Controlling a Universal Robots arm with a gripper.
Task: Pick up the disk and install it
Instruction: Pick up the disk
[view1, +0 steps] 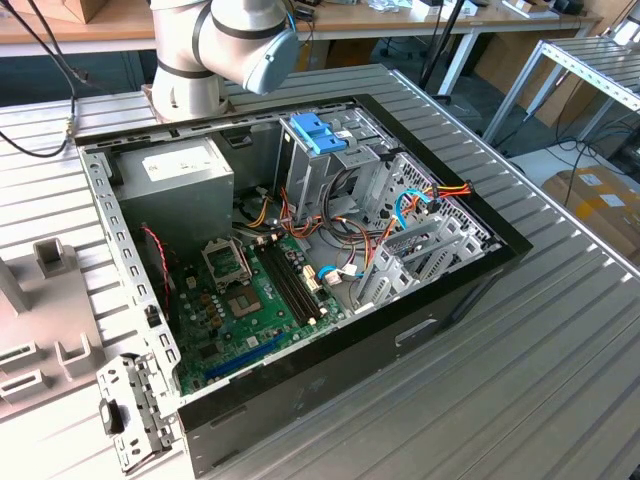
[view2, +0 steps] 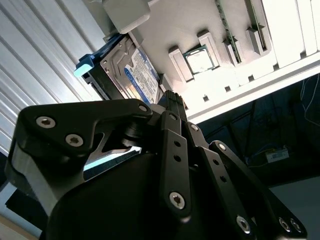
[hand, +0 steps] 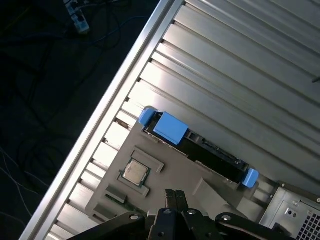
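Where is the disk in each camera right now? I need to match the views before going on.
Second wrist view: the disk shows its white-and-blue label, beyond the gripper, against the grey fixture.
First wrist view: the disk is edge-on, dark with blue rails, along the fixture's edge.
Exterior view: a grey fixture, likely the same, at the exterior view's left.
Shared landmark: the processor chip in both wrist views.
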